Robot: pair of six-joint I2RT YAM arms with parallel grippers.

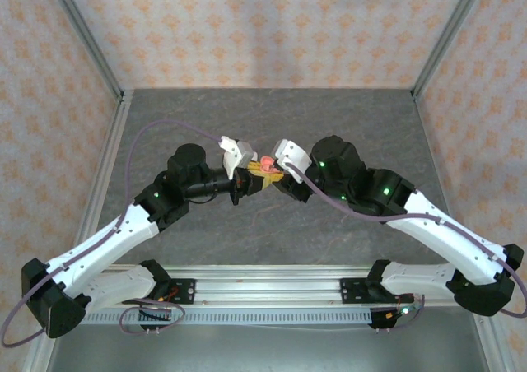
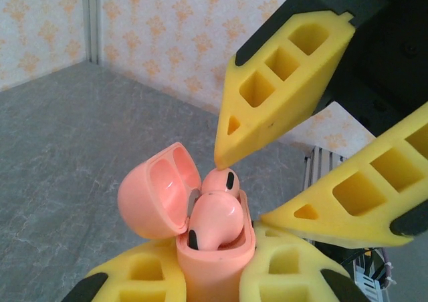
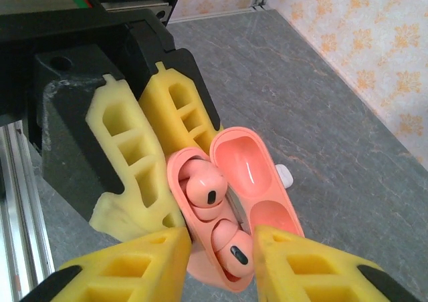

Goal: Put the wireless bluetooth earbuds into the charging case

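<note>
Near the middle of the grey table (image 1: pixel 247 117), top external view, the left gripper (image 1: pixel 245 180) and right gripper (image 1: pixel 278 174) meet at a coral-pink charging case (image 1: pixel 266 163). From the left wrist, the left gripper's yellow fingers (image 2: pixel 150 275) clamp the case's base. Its lid (image 2: pixel 150 195) is swung open, with two coral-pink earbuds (image 2: pixel 215 223) seated inside. The right gripper's jaws stand apart, one fingertip touching the far bud. From the right wrist, those parted fingers (image 3: pixel 127 268) flank the case's near end, and a small white item (image 3: pixel 284 176) lies beyond the lid.

Peach floral-patterned walls (image 1: pixel 263 26), grey marbled tabletop (image 1: pixel 329 117), aluminium corner posts (image 1: pixel 86 34)
</note>
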